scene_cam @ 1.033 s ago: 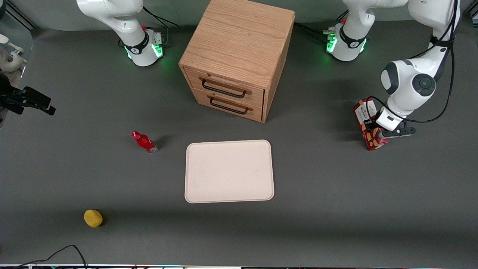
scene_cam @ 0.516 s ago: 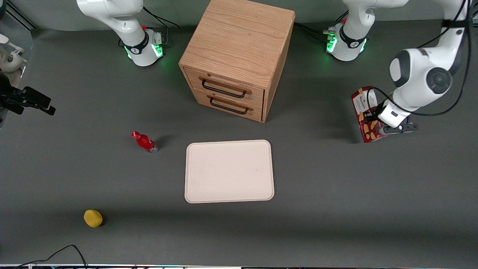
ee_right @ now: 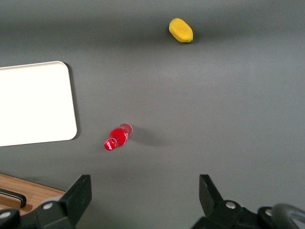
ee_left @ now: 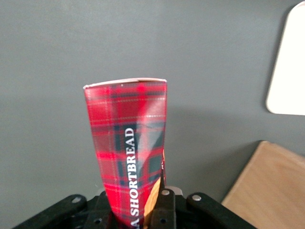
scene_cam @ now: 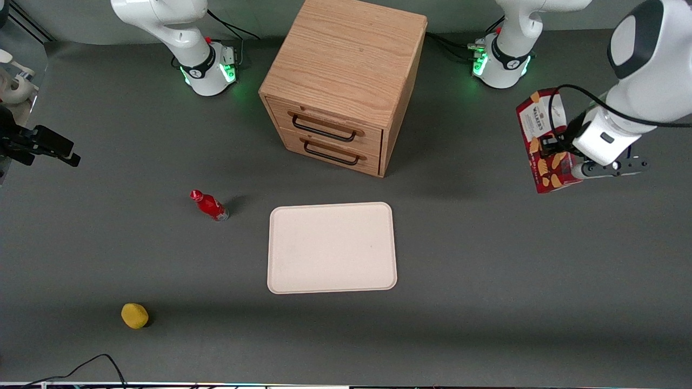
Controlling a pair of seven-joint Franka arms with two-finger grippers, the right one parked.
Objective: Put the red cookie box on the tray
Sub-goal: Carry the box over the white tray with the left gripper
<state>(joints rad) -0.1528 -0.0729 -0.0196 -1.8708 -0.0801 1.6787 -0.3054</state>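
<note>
The red cookie box [scene_cam: 545, 141] hangs upright above the table at the working arm's end, white end panel on top and tan cookie pictures on its side. My gripper [scene_cam: 562, 156] is shut on the box's lower half. In the left wrist view the red tartan box [ee_left: 128, 148] sticks out from between the fingers [ee_left: 164, 210], which press on both its sides. The cream-pink tray [scene_cam: 332, 247] lies flat in the middle of the table, in front of the drawer cabinet, well away from the box; its corner [ee_left: 288, 71] also shows in the wrist view.
A wooden two-drawer cabinet [scene_cam: 343, 81] stands between the arm bases. A small red bottle [scene_cam: 209, 205] lies beside the tray toward the parked arm's end. A yellow lemon-like object [scene_cam: 134, 315] sits nearer the front camera.
The gripper has lifted the red cookie box off the table; box and arm have risen and drifted toward the working arm's end of the table.
</note>
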